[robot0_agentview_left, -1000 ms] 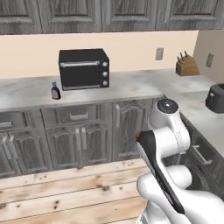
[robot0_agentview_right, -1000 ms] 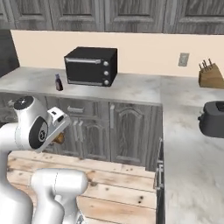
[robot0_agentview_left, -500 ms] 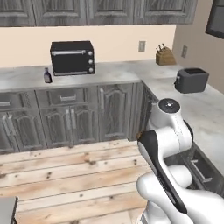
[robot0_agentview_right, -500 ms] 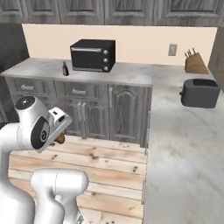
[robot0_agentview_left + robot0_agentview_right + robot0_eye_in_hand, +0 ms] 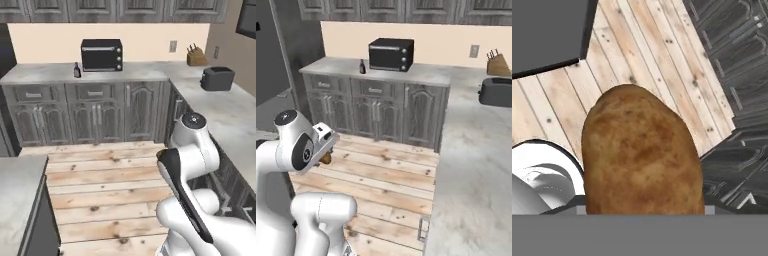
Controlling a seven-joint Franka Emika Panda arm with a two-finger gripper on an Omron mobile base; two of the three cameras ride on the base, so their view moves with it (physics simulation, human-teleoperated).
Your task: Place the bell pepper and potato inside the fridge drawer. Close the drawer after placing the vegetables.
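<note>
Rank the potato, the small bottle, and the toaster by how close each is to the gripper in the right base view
1. Potato, in the gripper itself, low left.
2. Small bottle, on the back counter, beside the toaster oven.
3. Toaster, on the right-hand counter, far right.

The potato [image 5: 642, 155] is showing a rough, matt brown skin, mottled with darker patches. The floor [image 5: 105, 185] is looking like pale wooden planks with dark knots, matt in finish. The cabinets [image 5: 95, 117] along the far wall are showing grey wood grain with carved panels and small metal handles. The counter [image 5: 476, 165] on the right is appearing as smooth speckled grey stone. The toaster oven [image 5: 101, 54] is looking like black, faintly glossy metal, and the toaster [image 5: 217, 78] is showing a dark matt shell.
</note>
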